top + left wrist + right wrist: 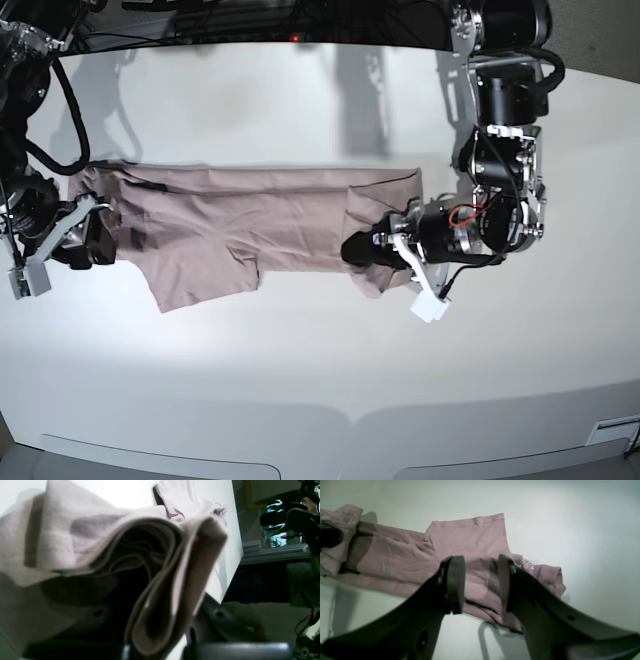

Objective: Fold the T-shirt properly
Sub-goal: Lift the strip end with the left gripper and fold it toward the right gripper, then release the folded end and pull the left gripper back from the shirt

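Across the white table [320, 380], the T-shirt [250, 225] lies as a long band running side to side in the base view, thin dusty-pink fabric, creased, one sleeve sticking out toward the table's near edge. Left gripper [352, 248] is clamped on bunched layers at one end. Right gripper [481, 580] at the other end has its fingers apart; probably not gripping the fabric.

You look down on a glossy white desk [300, 380] with rounded corners, bright under overhead light and crossed by soft shadows. Past its far edge, your left wrist view catches green leafy plants [273, 527] by a window, a grey ledge [272, 553] beneath them and dim floor below.
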`<state>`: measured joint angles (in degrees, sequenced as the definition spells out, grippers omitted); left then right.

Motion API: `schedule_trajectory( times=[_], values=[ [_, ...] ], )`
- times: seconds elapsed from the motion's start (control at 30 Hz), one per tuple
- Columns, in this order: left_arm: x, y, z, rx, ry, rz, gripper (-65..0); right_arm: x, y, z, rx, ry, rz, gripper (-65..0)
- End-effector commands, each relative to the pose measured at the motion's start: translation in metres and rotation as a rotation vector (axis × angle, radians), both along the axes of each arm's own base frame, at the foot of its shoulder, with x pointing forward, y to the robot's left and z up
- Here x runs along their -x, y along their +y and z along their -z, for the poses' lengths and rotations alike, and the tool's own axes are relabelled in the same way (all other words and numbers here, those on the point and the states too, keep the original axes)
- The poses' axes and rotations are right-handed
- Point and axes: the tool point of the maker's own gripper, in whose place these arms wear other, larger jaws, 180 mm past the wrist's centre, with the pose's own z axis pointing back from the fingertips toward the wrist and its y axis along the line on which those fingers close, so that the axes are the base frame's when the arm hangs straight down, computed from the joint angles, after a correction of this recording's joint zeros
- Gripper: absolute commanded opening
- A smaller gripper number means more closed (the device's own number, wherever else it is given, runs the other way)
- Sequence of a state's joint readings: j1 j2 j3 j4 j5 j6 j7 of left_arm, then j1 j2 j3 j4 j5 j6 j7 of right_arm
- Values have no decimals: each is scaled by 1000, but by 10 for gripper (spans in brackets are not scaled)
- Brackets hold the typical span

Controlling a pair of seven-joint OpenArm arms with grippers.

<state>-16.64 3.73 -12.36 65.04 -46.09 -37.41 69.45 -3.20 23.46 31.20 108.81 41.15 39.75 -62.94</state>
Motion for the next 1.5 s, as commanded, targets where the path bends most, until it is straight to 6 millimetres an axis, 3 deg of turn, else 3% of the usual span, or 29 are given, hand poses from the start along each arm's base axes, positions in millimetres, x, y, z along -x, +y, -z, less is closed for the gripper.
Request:
schedule_trajectory(
  times=[0.0,0.2,0.33,0.47,0.57,0.87,1.03,1.33,1.4,1.47],
  values=[
    [-12,-4,-18,31,-50,-9,-650,-5,0,-15,7,-52,-15,-418],
    [-11,-4,-17,28,-46,-2,-650,-5,0,-15,7,-52,-15,-418],
    [1,-13,-18,47,-11,57,-637,-5,0,-15,7,-51,-15,-418],
    [-4,-19,-38,160,-36,32,-392,-5,0,-15,7,-52,-15,-418],
    [-11,-20,-53,244,-61,-2,-324,-5,0,-15,7,-51,-15,-418],
    [-9,-40,-65,313,-64,7,-324,-5,0,-15,7,-52,-15,-418],
    [-14,-37,-66,264,-115,31,-324,-5,0,-15,8,-51,-15,-418],
    [-43,-7,-84,175,-201,24,-324,-5,0,-15,7,-51,-15,-418],
    [-47,6,-78,122,-203,20,-324,-5,0,-15,8,-50,-15,-418],
    [-48,24,-57,-27,-186,26,-324,-5,0,-15,8,-51,-14,-418]
  ],
)
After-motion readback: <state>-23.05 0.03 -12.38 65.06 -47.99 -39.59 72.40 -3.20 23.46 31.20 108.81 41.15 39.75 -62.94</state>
